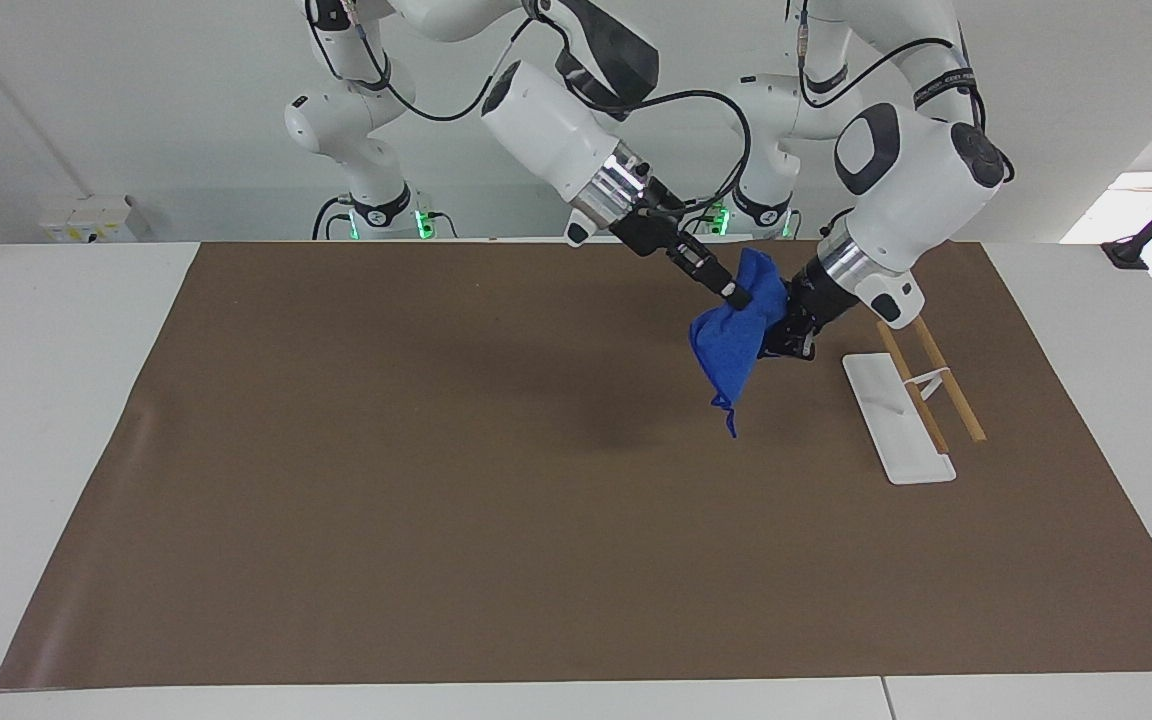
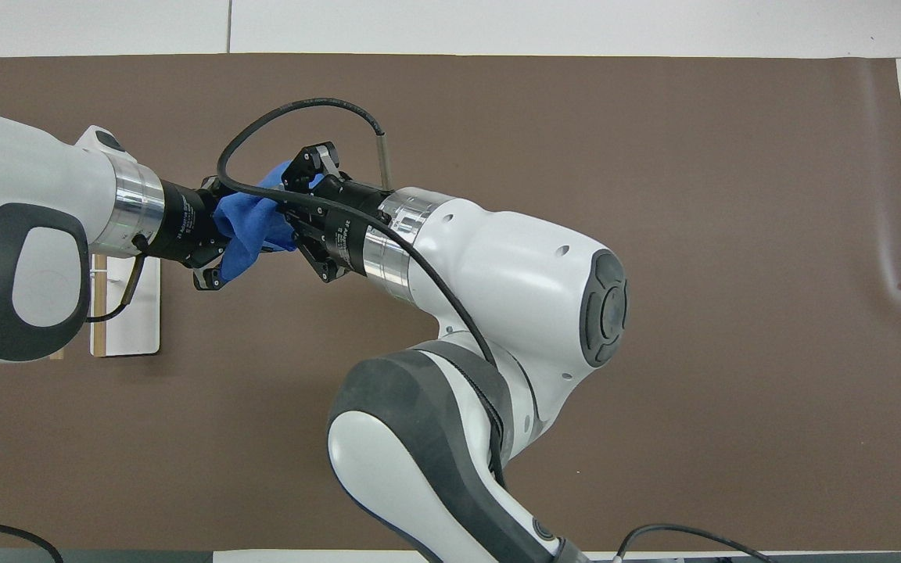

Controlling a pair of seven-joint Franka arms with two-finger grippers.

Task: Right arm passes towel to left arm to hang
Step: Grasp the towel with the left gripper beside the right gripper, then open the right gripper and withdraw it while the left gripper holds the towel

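Midair, both pincers clamped on towel (image 1: 733,335)

Both end effectors (image 1: 736,292) (image 1: 774,338) clamped, raised

Mat: you have a brown mat (image 1: 436,480) spread over most of the white table (image 1: 46,400).
Rack: your white base plate (image 1: 894,420) lies on the mat toward the left arm's end, running from 11 to 5 o'clock in the facing view.
Rods: two wooden rods (image 1: 951,388) run alongside the plate on the same slant, joined by a small white bracket (image 1: 926,380).
Edge items: at 9 o'clock in the facing view you can see a white box (image 1: 86,217) past the table's edge.
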